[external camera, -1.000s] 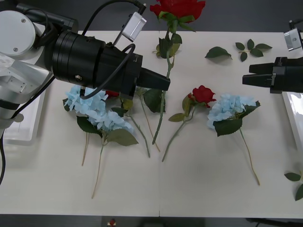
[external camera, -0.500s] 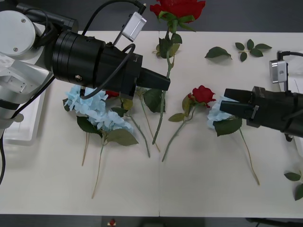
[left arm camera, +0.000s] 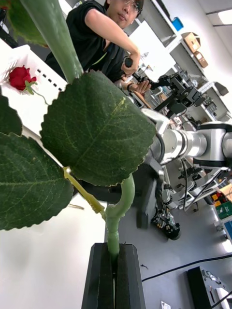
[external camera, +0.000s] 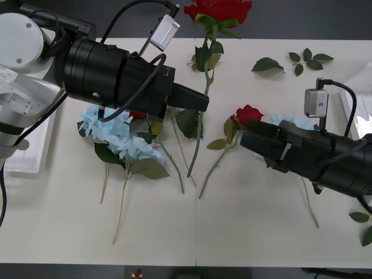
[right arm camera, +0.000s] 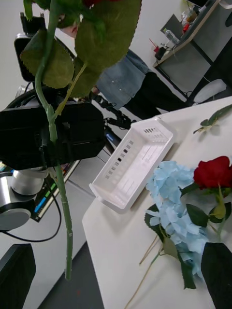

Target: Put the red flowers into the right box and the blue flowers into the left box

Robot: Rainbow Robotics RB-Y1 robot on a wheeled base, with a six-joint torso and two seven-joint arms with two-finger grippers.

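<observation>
Handling first: the held rose looked light, with a thin green stem that flexes, a soft cloth bloom and a heavy-headed balance, so the stem was the sound place to grip it, not the petals. The left gripper had its black fingers pressed together on that stem, about halfway along its length. Bloom pointed up, above the gripper; the cut end hung down below it, so the long axis ran nearly upright with a slight bend, raised off the table.

The right gripper reached in from the right, beside a second rose lying near the table's middle; its bloom lay toward the far edge and its stem trailed toward the near edge at a slant. Its fingers stood wide open.

Blue flowers: two heads lay under the left arm at the table's left side, stems pointing toward the near edge; one more lay partly hidden behind the right gripper. The left box sat at the table's left edge, beyond those heads. The right box showed at the table's right edge.
</observation>
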